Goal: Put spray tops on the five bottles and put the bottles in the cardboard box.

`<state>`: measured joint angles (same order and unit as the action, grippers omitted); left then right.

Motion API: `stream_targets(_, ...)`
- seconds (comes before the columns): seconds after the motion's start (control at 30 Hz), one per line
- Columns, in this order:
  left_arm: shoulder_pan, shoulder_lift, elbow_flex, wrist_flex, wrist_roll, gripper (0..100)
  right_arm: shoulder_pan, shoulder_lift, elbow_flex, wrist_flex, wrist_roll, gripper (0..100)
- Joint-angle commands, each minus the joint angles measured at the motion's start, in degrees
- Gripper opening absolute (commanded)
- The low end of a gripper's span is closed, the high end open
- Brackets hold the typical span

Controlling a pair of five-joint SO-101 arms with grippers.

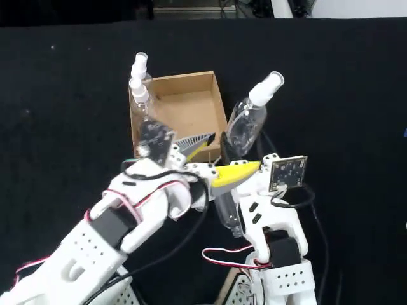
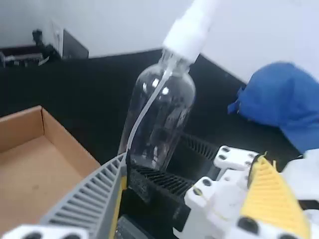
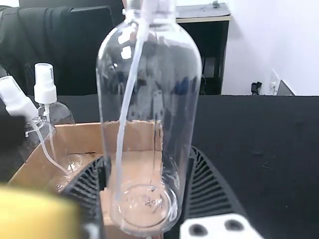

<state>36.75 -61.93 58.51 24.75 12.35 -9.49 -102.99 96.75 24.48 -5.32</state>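
Observation:
My right gripper [image 1: 230, 151] [image 3: 147, 165] is shut on the base of a clear bottle [image 1: 245, 124] [image 2: 159, 119] [image 3: 149, 109], with black ribbed fingers [image 3: 207, 184] on both sides. A white spray top [image 1: 267, 88] [image 2: 192, 30] is on this bottle. It leans in the air beside the right wall of the cardboard box [image 1: 187, 111] [image 2: 30, 164] [image 3: 79, 137]. Two capped bottles [image 1: 141, 95] [image 3: 50, 114] stand in the box's left side. My left gripper [image 1: 205, 140] sits at the box's near wall, close to the held bottle's base. Another clear bottle [image 1: 227, 213] lies on the table, partly under the right arm.
The table is covered in black cloth [image 1: 331, 82], with open room to the left and right of the box. A blue cloth object [image 2: 284, 99] lies off to the right. Both arm bases and their cables crowd the near edge.

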Motion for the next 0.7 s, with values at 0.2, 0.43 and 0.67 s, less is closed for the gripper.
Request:
stream_targets(0.2,-1.1,16.3,-10.6,-10.8,-0.6,36,-1.1,-2.8,-0.2,-0.2,-0.1,1.1)
stream_targets(0.43,-1.2,20.1,-15.7,-12.3,-0.6,36,-1.1,-2.8,-0.2,-0.4,-0.1,1.1)
stream_targets(0.67,-1.1,28.0,-16.4,-18.1,-0.7,36,-1.1,-2.8,-0.2,-0.4,-0.1,1.1)
